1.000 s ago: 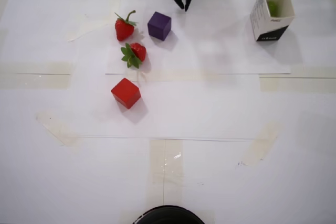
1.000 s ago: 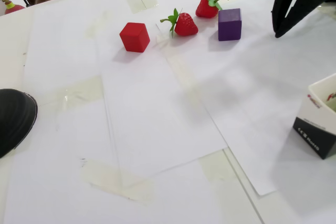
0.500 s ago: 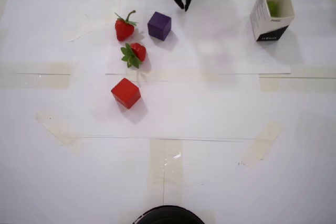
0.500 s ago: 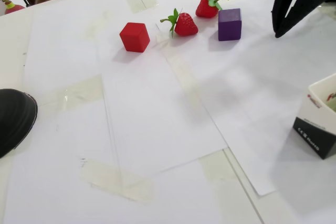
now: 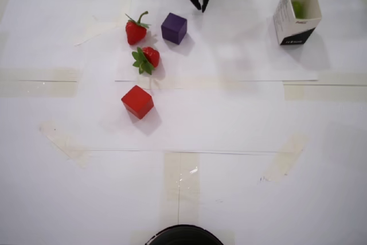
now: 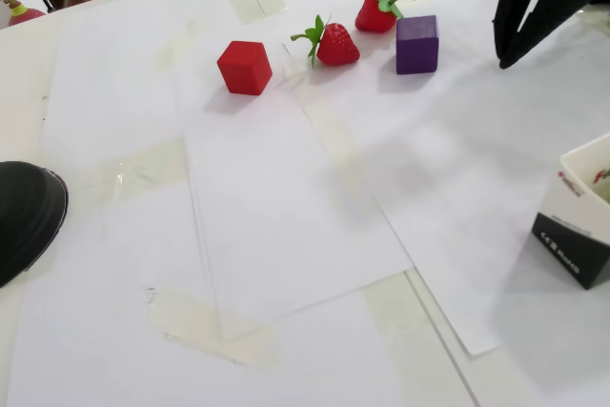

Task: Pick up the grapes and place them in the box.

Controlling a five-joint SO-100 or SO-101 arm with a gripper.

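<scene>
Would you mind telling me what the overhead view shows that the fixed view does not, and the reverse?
Only the overhead view looks into the box, where something green, probably grapes, sits inside. Only the fixed view shows a small red object at the table's far left edge and dark floor beyond. Both show the red cube, purple cube, two strawberries, and the hand, empty.
</scene>
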